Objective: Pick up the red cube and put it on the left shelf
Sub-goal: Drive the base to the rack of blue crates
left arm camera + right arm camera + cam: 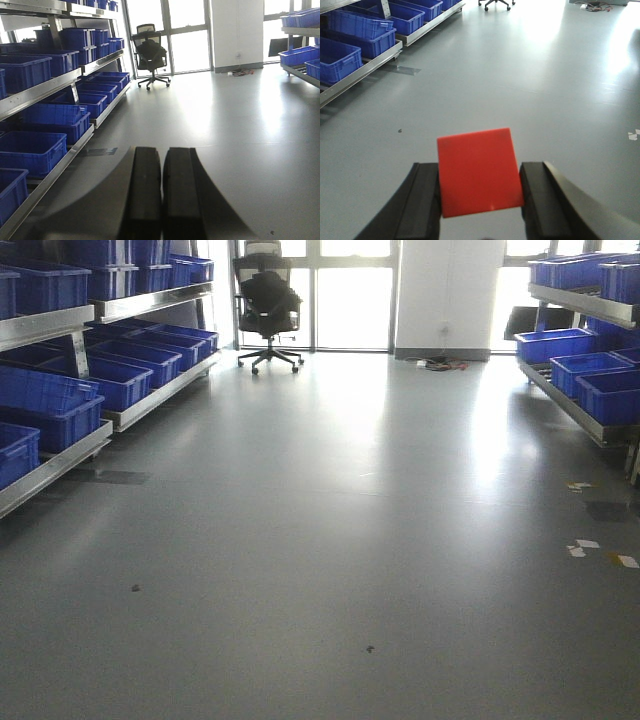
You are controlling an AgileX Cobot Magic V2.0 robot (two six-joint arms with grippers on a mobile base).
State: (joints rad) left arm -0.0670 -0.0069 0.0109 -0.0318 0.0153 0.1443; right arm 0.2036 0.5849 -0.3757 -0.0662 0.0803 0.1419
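1. Exterior front-facing view: no text, number or sign is legible on the blue crates [45,405], on the front rails of the left shelf [50,328], or on the paper scraps [585,546] on the floor.
2. Left wrist view: the crates and shelf rails show no readable label or brand mark.
3. Right wrist view: the visible face of the red cube [479,171] is plain red and bears no print.
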